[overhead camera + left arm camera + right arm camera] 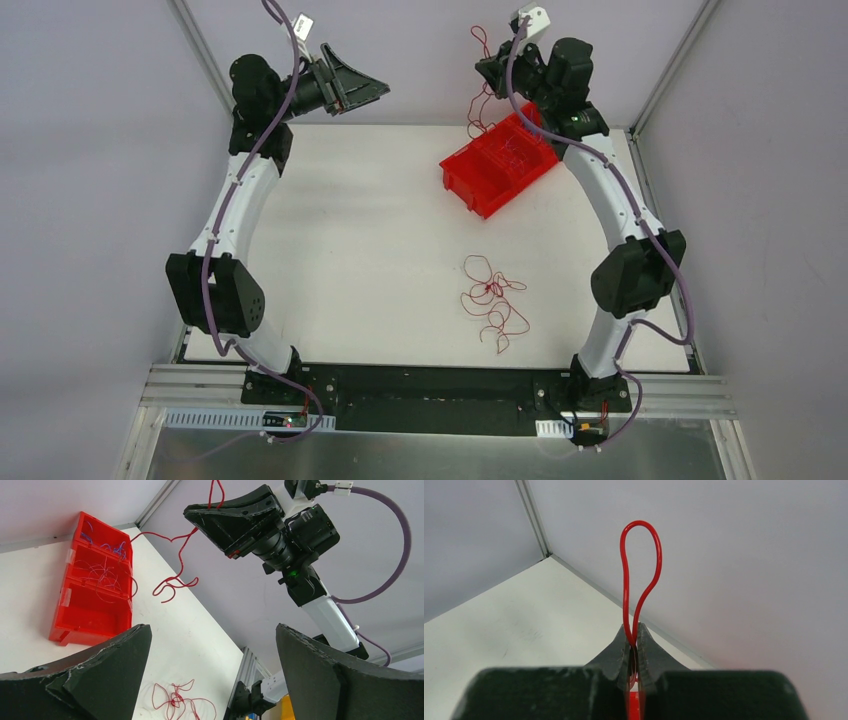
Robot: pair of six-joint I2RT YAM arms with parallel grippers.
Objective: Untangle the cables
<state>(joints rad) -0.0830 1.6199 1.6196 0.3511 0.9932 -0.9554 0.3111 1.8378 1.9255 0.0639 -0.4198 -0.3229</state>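
Pinching red cable (625, 580), right end effector (634, 633), loop protruding past its tips

Red wire (640, 523) held between pinched right jaws.

robot lab enclosure, plain grey walls (90, 150), aluminium frame struts (197, 45), white tabletop (360, 230), arms (235, 210) bolted to an extrusion rail (190, 385)

Holds left gripper (212, 630) raised, fingers spread wide, nothing between them. Aims it across at right gripper (633, 632), well apart. Presses right jaws together at the tips, pinching a red cable (624, 580) just ahead of them. Bends both arms at the elbows, wrists lifted high above the bases.
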